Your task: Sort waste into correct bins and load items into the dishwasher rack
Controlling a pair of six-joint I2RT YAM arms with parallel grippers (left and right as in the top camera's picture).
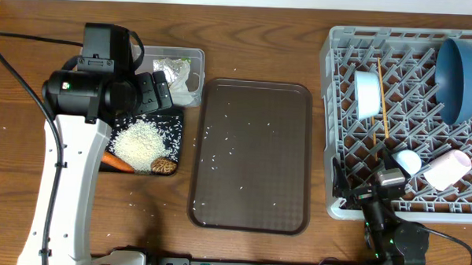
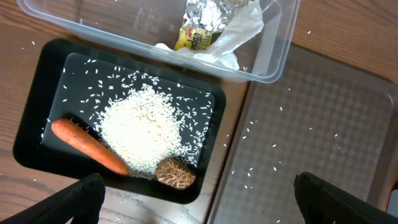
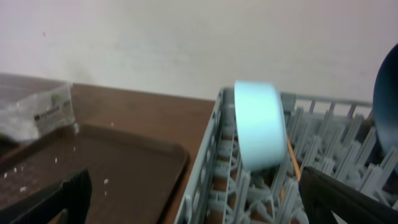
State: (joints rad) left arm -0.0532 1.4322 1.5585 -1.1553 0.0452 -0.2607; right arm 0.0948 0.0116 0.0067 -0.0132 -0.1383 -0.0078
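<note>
While my left jaws hang above the black tray [image 2: 40, 93], they stand wide apart with nothing between them. All I catch of them is two dark fingertips [image 2: 81, 202] at the bottom corners of the left wrist view.

Down below, a heap of loose white rice [image 2: 143, 134] fills the middle of that tray. The small orange carrot [image 2: 87, 146] lies slantwise along the heap's left side. The brown food lump [image 2: 175, 173] sits at the heap's near right corner, touching the grains.

Just behind the tray, the clear plastic tub [image 2: 124, 22] holds the yellow-green and silver snack wrapper [image 2: 199, 31] and the crumpled white napkin [image 2: 239, 37], bunched together at one end.

Stray grains dot the brown serving tray [image 1: 251, 153], which sits mid-desk [image 1: 255, 39] between the bins and the rack.

Over on my right, the dishwasher rack [image 1: 327, 120] is loaded. The white bowl [image 1: 368, 94] stands on edge near its left wall, and the wooden chopsticks [image 1: 382, 106] lie just beside it. The big dark blue dish [image 1: 460, 81] is propped on edge in the far right corner. The small light blue cup [image 1: 408, 161] and the small pink cup [image 1: 447, 169] lie side by side toward the front.

My right jaws hover low at the rack's near edge, spread wide and empty. Their dark fingertips [image 3: 348, 199] frame the bottom of the right wrist view.
</note>
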